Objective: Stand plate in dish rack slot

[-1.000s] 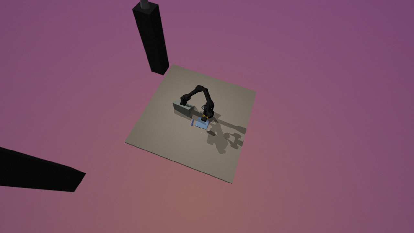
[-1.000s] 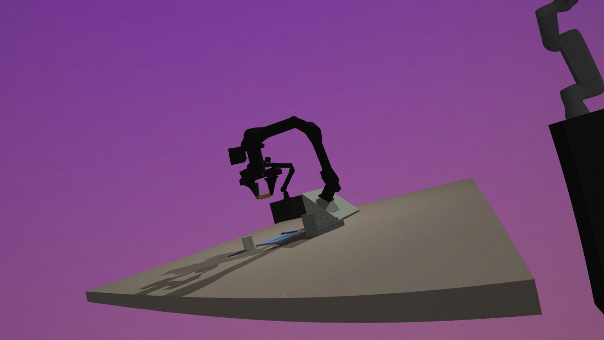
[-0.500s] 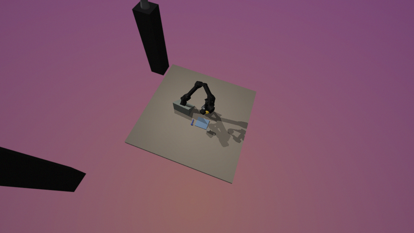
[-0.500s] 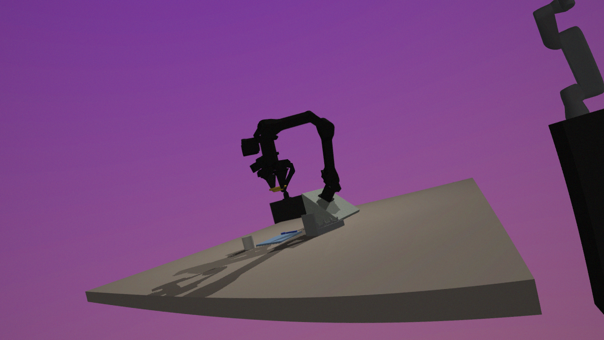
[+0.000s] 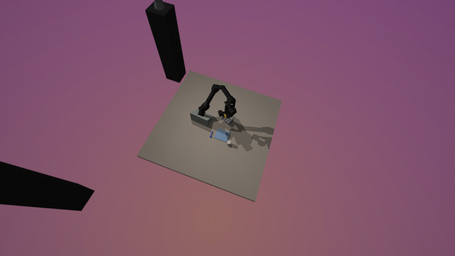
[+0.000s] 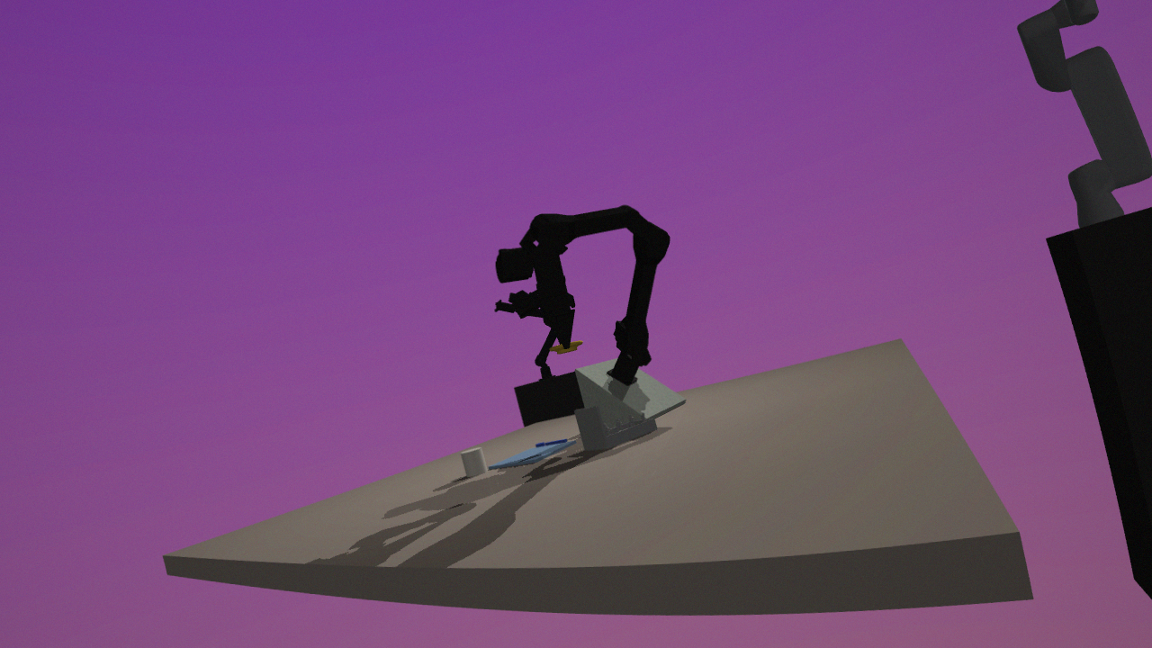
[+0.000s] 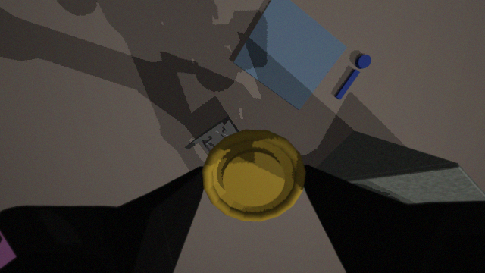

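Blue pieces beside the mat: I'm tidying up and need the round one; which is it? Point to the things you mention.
The blue disc [image 7: 363, 61], circular, unlike the straight blue bar [image 7: 347, 84] next to it.

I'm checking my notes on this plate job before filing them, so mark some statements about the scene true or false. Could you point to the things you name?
1. The yellow round plate [image 5: 225, 116] [image 6: 566, 350] [image 7: 254, 178] is held between the black jaws. True.
2. The plate stands in a slot of the grey dish rack [image 5: 227, 120] [image 6: 632, 432] [image 7: 216, 133]. False: it is held in the air, above the rack's level.
3. The flat blue square mat [image 5: 221, 135] [image 6: 531, 454] [image 7: 292, 53] lies on the tabletop. True.
4. The pale upright cylinder [image 5: 228, 142] [image 6: 473, 462] lies on its side. False: it stands upright beside the mat.
5. The arm has let go and moved away. False: the jaws are shut on the plate.
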`<state>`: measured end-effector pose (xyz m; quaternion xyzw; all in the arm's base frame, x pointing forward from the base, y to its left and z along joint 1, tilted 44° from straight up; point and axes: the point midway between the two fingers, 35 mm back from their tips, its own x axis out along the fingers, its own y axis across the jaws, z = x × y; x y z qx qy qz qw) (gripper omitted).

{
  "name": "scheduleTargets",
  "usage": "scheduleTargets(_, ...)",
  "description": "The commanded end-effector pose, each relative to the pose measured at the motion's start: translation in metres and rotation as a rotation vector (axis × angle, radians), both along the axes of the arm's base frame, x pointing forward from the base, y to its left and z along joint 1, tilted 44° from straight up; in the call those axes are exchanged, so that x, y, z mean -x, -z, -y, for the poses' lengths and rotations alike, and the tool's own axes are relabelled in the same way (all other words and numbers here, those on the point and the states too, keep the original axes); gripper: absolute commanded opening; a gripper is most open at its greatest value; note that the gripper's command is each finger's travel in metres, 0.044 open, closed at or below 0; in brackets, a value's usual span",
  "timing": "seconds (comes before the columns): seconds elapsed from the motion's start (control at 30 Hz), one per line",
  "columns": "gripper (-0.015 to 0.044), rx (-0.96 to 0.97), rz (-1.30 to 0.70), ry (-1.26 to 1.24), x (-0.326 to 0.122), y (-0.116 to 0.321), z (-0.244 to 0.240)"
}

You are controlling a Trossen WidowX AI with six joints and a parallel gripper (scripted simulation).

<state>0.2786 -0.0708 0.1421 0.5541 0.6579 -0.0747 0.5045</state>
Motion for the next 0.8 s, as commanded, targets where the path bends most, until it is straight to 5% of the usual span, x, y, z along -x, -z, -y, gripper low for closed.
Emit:
scheduleTargets(0.0,0.0,-0.018,-0.087,0.106,0.012,-0.013,-0.017)
scheduleTargets(0.77,0.0,-0.136,-0.596,0.706,0.087,-0.048,-0.091)
